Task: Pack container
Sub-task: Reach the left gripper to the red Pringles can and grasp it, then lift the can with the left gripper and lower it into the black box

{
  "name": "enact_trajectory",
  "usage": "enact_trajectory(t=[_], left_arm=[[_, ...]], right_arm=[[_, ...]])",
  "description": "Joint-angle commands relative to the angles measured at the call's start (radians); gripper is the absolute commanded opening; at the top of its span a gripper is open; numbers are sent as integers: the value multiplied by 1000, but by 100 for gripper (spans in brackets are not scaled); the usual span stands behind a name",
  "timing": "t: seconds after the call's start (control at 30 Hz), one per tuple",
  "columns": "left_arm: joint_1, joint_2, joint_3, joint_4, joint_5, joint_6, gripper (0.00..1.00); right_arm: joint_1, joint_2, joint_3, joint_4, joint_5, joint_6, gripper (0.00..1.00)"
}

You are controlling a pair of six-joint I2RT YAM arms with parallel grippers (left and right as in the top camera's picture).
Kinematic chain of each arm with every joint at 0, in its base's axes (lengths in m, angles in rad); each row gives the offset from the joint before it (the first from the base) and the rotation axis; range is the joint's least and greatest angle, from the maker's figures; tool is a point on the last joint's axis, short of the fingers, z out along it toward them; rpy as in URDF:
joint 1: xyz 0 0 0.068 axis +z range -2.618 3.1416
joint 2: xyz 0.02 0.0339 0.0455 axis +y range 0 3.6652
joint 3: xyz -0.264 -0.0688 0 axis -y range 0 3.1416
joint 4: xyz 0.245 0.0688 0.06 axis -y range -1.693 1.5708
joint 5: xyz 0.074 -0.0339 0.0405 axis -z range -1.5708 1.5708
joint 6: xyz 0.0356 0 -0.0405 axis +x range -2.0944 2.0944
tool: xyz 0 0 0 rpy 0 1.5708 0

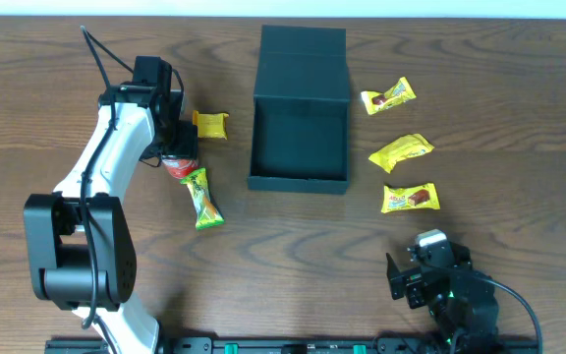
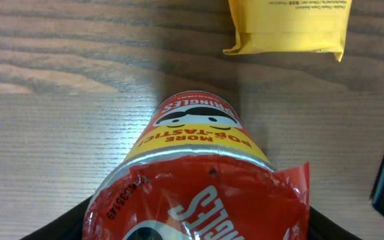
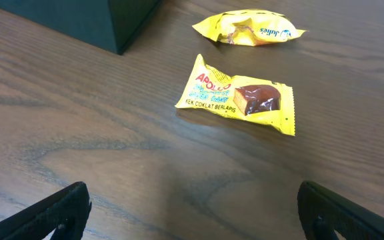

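Container [image 1: 299, 181] stands open in the middle of the table [image 1: 480, 59], lid laid back. Left end effector [image 1: 177, 155] straddles a red Pringles can [image 2: 199, 167] left of the container; cannot tell whether it grips. Right end effector [image 3: 192, 198] spread wide, near a yellow Apollo packet [image 3: 239, 100].

Container [image 1: 299, 108] mouth open upward, nothing over it; lid [image 1: 303, 44] open on far side. Left of container: yellow packet [image 1: 210, 125], Pringles can [image 1: 177, 162], green packet [image 1: 204, 197] crowd together; left arm [image 1: 106, 157] overhangs the can; narrow bare strip along container wall. Right of container: far wrapper [image 1: 388, 96], middle wrapper [image 1: 401, 150], near wrapper [image 1: 410, 198] in a column, gaps between. Front of container: bare table [image 1: 293, 256], wide passage.
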Motion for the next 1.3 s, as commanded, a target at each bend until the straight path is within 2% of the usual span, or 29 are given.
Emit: enact_trajectory(t=[0.0,0.27,0.43,0.57,0.63,0.73,0.87,1.07,1.27], left_arm=[[1,16,49,-10,5,-50,66],[1,16,254,-67,111,-94,66],[1,16,409,-22,435,-154,68],[1,27,413,122,750,-332,73],[-6,57,413,158,906,-427,66],[-33,104,413,147,1049,-443,57],[-105,161,413,151,1071,-484,57],[-206,234,413,157,1089,-621,58],[-228,301,413,159,1101,-722,56]], right_arm=[[-9,-5,-8,-2,3,-8,99],[-9,-5,-8,-2,3,-8,99],[-9,-5,-8,-2,3,-8,99],[-9,-5,-8,-2,3,-8,99],[-9,-5,-8,-2,3,-8,99],[-9,-5,-8,-2,3,-8,99],[-9,-5,-8,-2,3,-8,99],[-9,-5,-8,-2,3,-8,99],[-9,-5,-8,-2,3,-8,99]])
